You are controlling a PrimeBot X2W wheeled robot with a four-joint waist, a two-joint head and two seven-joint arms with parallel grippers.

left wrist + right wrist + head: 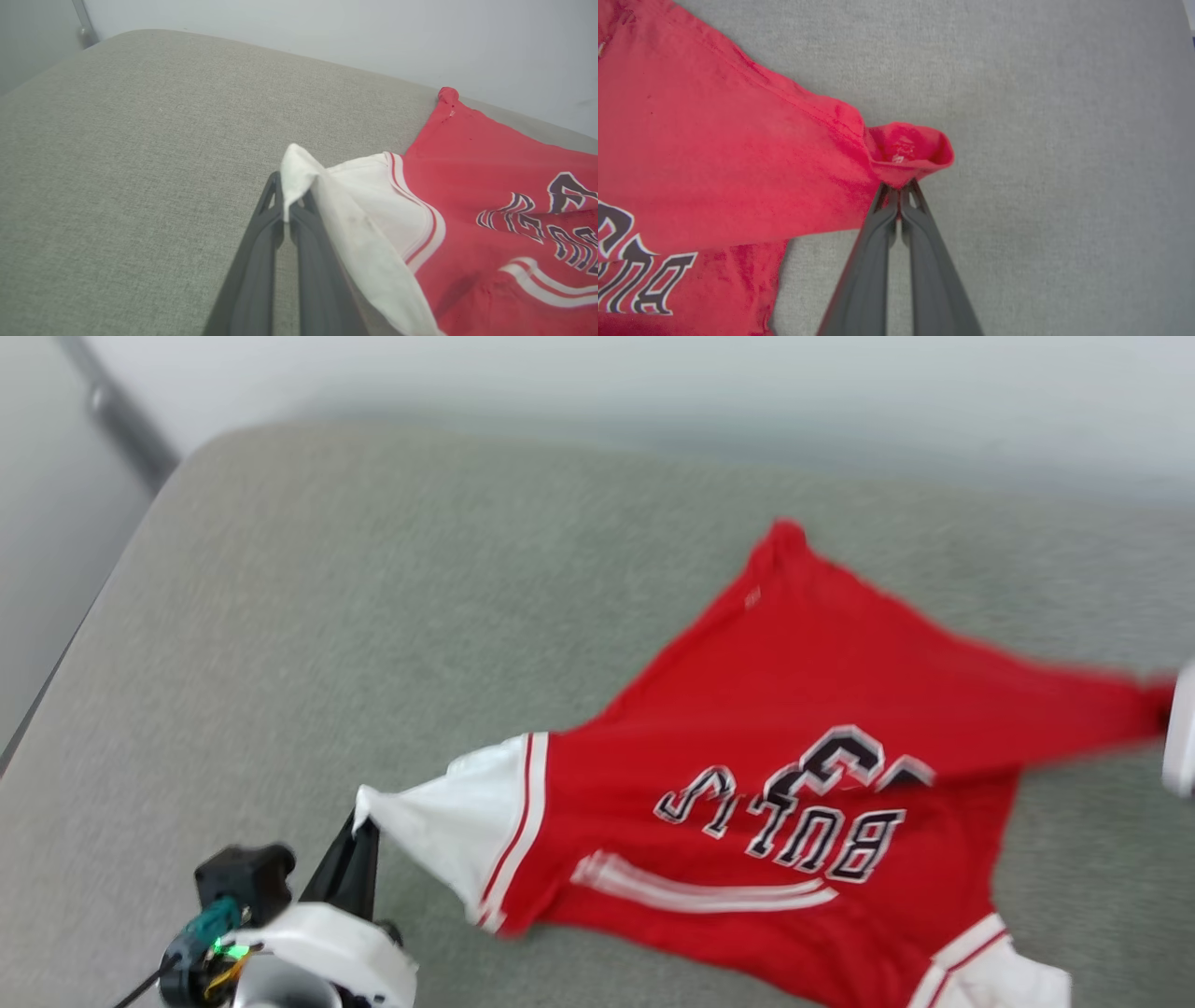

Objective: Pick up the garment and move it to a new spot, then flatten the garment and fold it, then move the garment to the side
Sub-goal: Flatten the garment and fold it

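Scene: A red garment (794, 709) with white sleeves lies on a grey fabric surface (373, 569), printed front up. Its lettering (803, 812) reads upside down in the head view.
Left tool (282, 186): pinched closed on the tip of one white sleeve (364, 196), drawing it to a point at the near left.
Right tool (899, 189): pinched closed on a bunched red corner (908, 149) of the cloth, out at the right.
Garment and tools: stretched between the two, with most of the cloth resting on the surface.
Progress: this looks like the flattening step. Creases remain and the other sleeve (1004, 975) is rumpled.
Left to do: smoothing, folding, moving aside.
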